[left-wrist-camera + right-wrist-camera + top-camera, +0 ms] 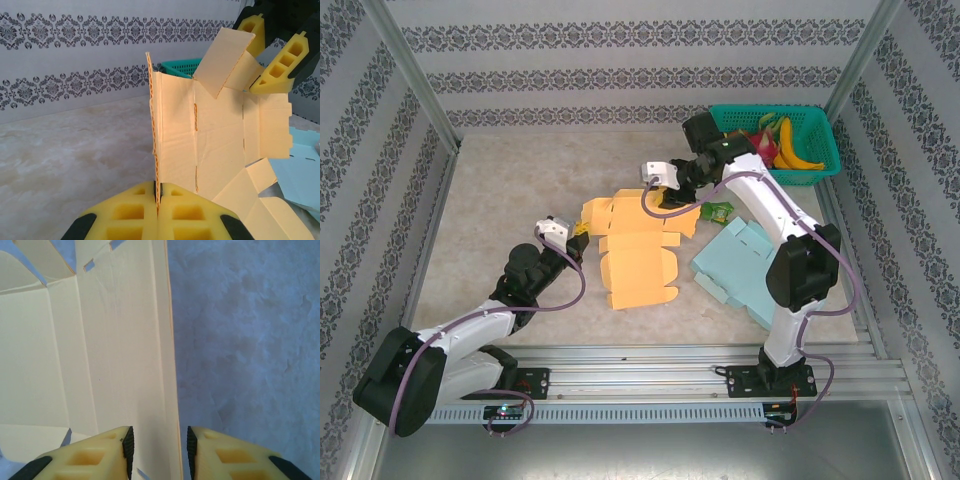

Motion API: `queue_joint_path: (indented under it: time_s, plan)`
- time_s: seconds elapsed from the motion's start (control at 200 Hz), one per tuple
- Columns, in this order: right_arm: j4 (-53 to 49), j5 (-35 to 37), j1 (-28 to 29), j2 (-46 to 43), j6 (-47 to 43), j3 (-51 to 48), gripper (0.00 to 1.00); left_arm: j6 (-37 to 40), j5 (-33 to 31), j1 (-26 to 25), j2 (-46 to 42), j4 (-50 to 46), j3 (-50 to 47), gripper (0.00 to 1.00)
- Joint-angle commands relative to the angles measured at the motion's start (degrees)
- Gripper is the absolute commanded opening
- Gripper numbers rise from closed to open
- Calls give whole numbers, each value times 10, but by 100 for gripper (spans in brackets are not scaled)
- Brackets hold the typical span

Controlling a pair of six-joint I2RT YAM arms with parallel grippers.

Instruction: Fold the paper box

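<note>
The orange paper box (635, 255) is unfolded over the middle of the table (500, 200), its far part raised well off it, between the two arms. The left gripper (577, 236) is clamped tight on a raised flap at the box's left edge (156, 150). The right gripper (667, 197) sits at the far edge, its fingers (90, 455) apart and straddling a panel's edge without squeezing it. A flat teal box (750, 265) lies just beside the orange one.

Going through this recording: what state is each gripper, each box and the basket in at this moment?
left gripper: shut on one edge of the orange box.
right gripper: open, fingers either side of a panel edge of the orange box.
orange box: unfolded, far part and pinched edge raised.
blue box: unfolded, lying flat.
green basket: upright, holding fruit.
</note>
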Motion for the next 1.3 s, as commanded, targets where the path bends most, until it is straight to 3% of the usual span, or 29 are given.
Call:
queue_joint_path:
  time_s: [0.0,0.245,0.425,0.51,0.62,0.784,0.964,1.089,1.299]
  plan:
    - [-13,5,-6,-20,-15,-11,34,9,-7,-10,2,23,17,0]
    - [-11,8,-6,-24,-16,-16,22,10,-8,-12,4,14,22,0]
    - [-6,31,-1,-27,-16,-19,0,0,-33,-13,5,-6,33,0]
    - [-2,55,5,-27,-7,-17,0,-15,-81,-12,1,-31,45,14]
    - [8,97,14,-21,32,-10,0,-54,-132,-12,-21,-69,58,41]
    - [36,182,27,-14,93,-5,0,-152,-197,-12,-91,-160,79,40]
    - [55,208,32,-27,122,-28,0,-296,-94,-13,-90,-296,167,30]
    - [80,204,31,-45,125,-61,0,-382,10,-13,-18,-275,213,28]
    - [103,182,32,-59,120,-91,0,-426,22,-19,104,-268,286,25]
